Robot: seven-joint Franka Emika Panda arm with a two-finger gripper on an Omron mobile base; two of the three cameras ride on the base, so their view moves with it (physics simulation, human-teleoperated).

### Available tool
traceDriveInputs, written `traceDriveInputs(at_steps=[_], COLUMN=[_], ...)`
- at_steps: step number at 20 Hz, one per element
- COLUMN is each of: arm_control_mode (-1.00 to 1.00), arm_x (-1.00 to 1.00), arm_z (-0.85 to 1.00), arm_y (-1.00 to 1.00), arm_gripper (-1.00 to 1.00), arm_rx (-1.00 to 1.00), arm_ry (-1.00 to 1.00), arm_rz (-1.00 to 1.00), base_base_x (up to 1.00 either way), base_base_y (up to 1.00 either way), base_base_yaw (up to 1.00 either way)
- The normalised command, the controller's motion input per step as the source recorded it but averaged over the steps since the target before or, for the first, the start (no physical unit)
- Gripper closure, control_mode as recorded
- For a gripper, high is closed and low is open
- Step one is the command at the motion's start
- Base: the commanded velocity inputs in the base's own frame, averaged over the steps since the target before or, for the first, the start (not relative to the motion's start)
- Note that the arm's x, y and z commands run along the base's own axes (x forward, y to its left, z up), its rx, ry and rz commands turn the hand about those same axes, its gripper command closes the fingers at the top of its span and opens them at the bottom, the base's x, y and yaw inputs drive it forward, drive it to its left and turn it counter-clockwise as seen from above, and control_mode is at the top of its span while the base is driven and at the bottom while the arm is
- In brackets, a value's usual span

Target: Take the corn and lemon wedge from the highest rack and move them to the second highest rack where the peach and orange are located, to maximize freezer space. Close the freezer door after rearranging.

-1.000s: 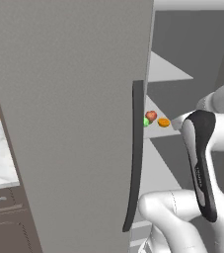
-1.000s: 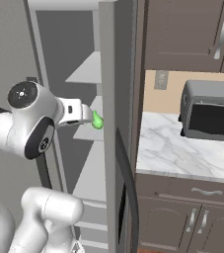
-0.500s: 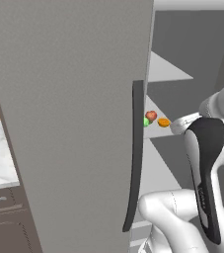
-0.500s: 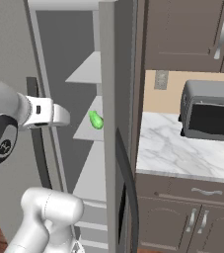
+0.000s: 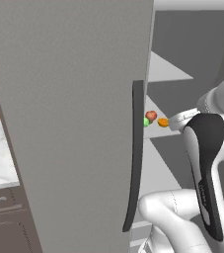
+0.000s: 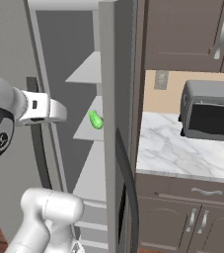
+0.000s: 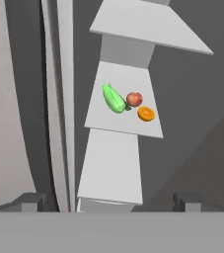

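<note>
Fingers are spread fully apart, nothing held. The gripper is aimed at the second rack, where corn, peach and orange are grouped; lemon wedge cannot be located. Door is left open.

White arm raised, forearm level — gripper with jaws spread wide, holding nothing.
</note>
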Motion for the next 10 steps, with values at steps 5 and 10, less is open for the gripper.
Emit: traceDriveInputs(at_steps=[5, 10], arm_control_mode=[-1.00, 1.00], arm_x=[0.01, 0.00], arm_z=[-0.01, 0.00], arm_y=[0.00, 0.00], arm_gripper=[-1.00, -1.00], arm_rx=[0.00, 0.00], arm_ry=[0.00, 0.00], arm_rz=[0.00, 0.00], base_base_x=[0.00, -0.56], base_base_y=[0.00, 0.00], base_base_yaw=[0.00, 0.00])
